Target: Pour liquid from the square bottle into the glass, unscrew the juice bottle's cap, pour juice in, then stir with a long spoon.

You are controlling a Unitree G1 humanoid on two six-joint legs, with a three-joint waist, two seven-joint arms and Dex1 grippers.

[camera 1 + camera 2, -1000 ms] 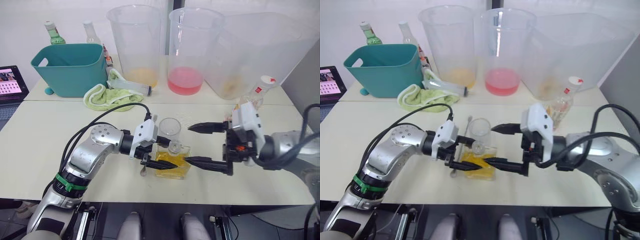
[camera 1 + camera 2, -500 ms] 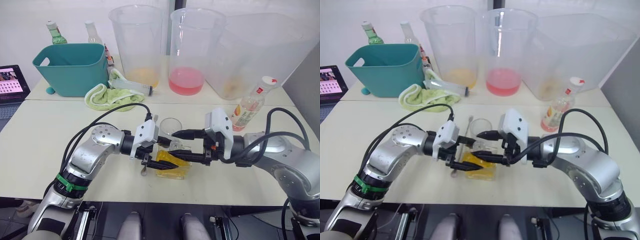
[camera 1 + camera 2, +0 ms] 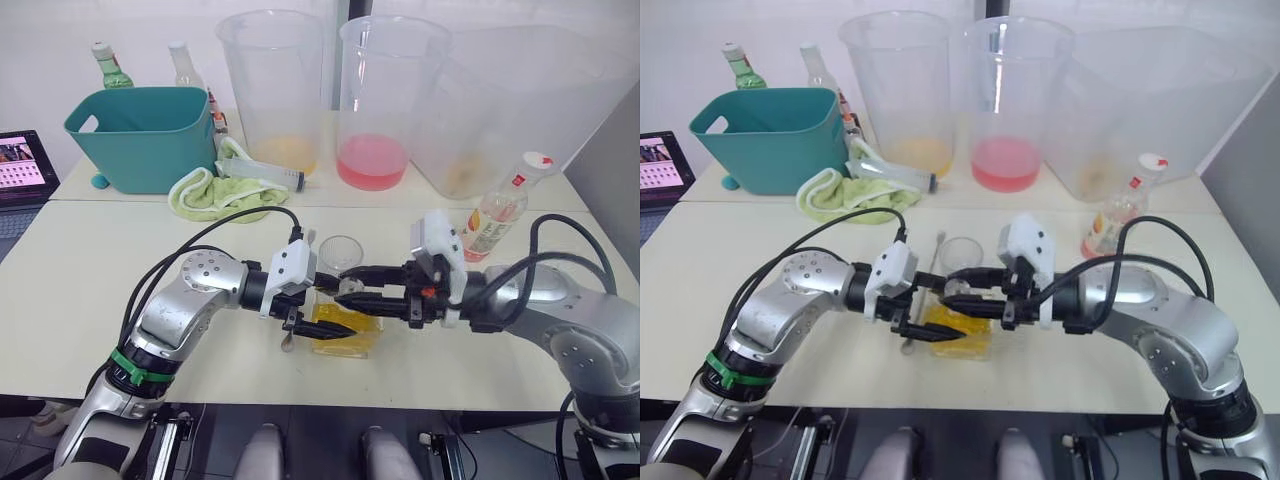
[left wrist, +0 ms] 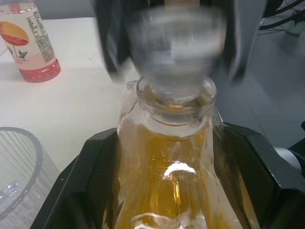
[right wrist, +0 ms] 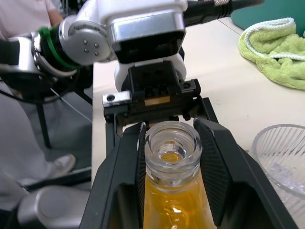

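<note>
Pale cream tabletop (image 3: 90,290) ran across the front of the scene, with a white wall behind it. Along the back stood three huge clear buckets — one with a yellow residue (image 3: 272,90), one holding pink liquid (image 3: 388,100), and a third (image 3: 520,110) to the right. A teal bin (image 3: 145,135) sat at the left rear with a green towel (image 3: 215,193) just in front of it, and a laptop (image 3: 22,165) showed at the far left edge.

Near the front middle stood the square bottle (image 3: 345,330), upright, its yellow liquid (image 5: 174,210) pooled inside. The left gripper (image 3: 322,308) was clamped on the bottle's body, a black finger (image 4: 90,191) pressed against each side in the left wrist view. The right gripper (image 3: 362,287) reached in from the other side, its fingers (image 5: 217,162) closed around the bottle's glass stopper, whose top faced the right wrist camera.

The glass (image 3: 341,258) stood upright just behind the bottle, touching neither gripper as far as could be told. The long spoon (image 3: 928,283) lay flat on the table beside the glass, partly hidden under the left gripper. The juice bottle (image 3: 495,212) stood upright well to the right — its white cap (image 3: 537,161) on, pinkish-red juice (image 4: 40,71) low in its base.
</note>
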